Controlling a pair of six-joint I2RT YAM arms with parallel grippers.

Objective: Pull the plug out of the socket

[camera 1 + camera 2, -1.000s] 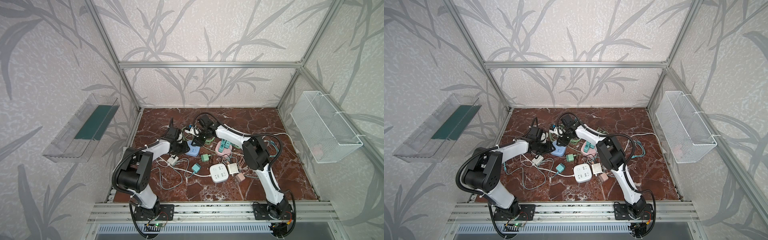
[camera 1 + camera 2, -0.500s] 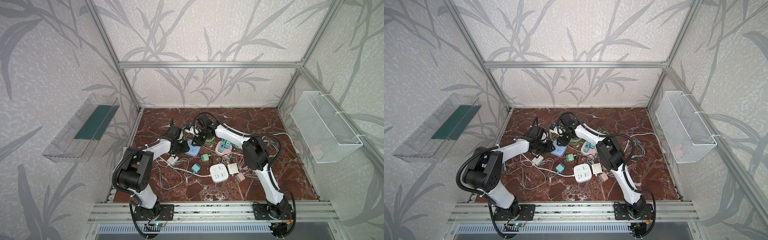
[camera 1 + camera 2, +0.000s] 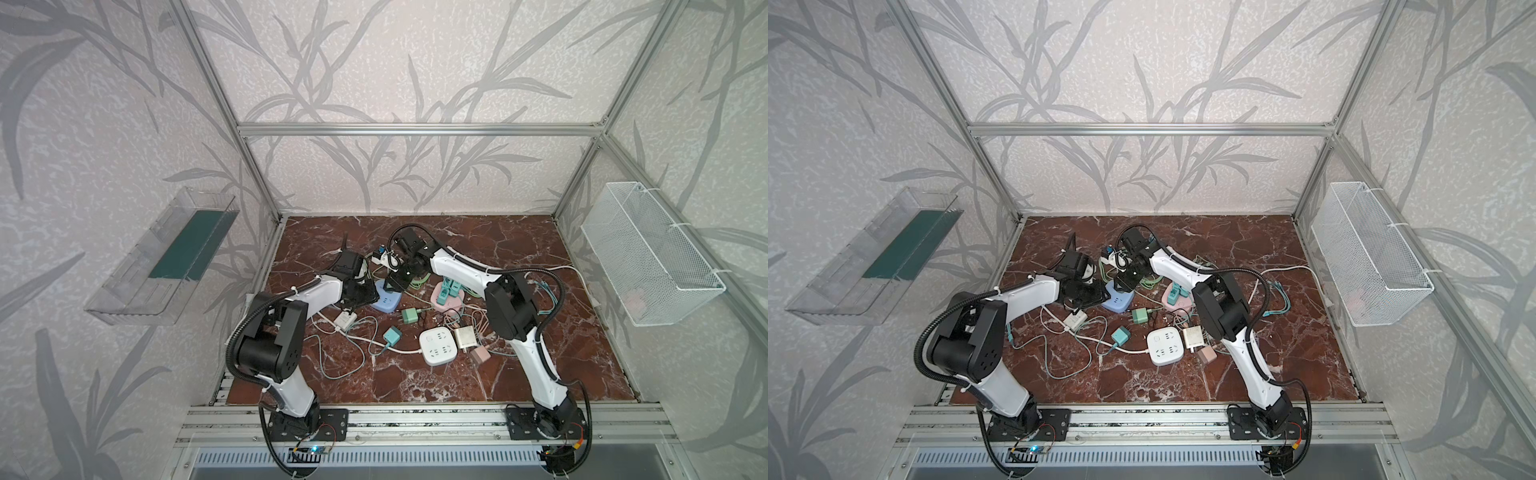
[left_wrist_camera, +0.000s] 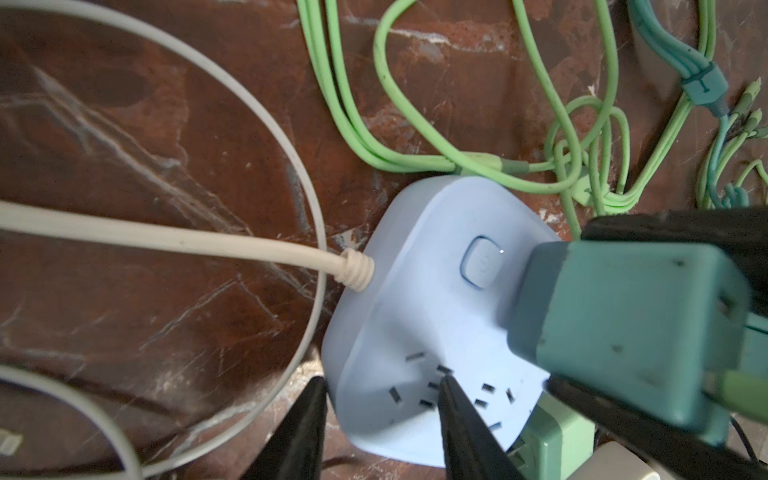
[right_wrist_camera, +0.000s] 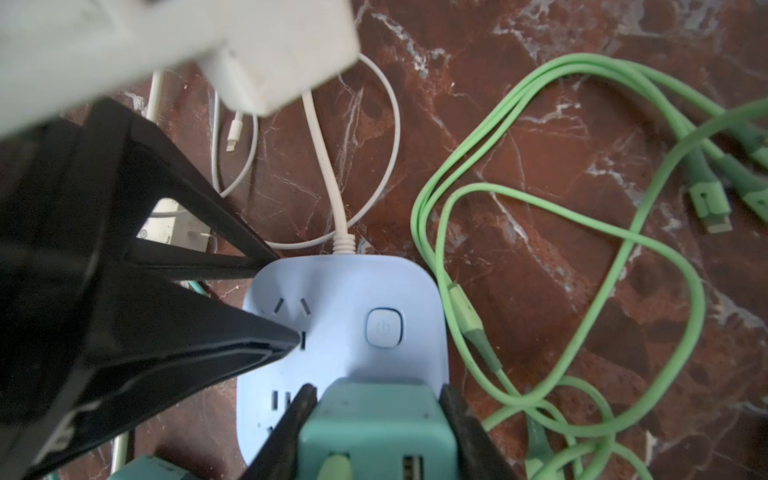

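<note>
1. I see a wire basket [image 3: 648, 257] holding something pinkish, too blurred to name, and a clear wall tray [image 3: 162, 257].
2. On the marble-patterned worktop [image 3: 478, 382]: blue socket [image 5: 345, 332], rounded and smooth.
3. Right gripper [image 5: 376, 428] jaws are clamped on the teal plug [image 5: 374, 419], seated in that socket.
4. Left gripper [image 4: 380, 415] jaws sit part-open, straddling the socket's edge.

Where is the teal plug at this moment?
The teal plug sits in the blue socket block, left of centre in both top views, gripped by the right pincer; the left pincer straddles the block's edge.
</note>
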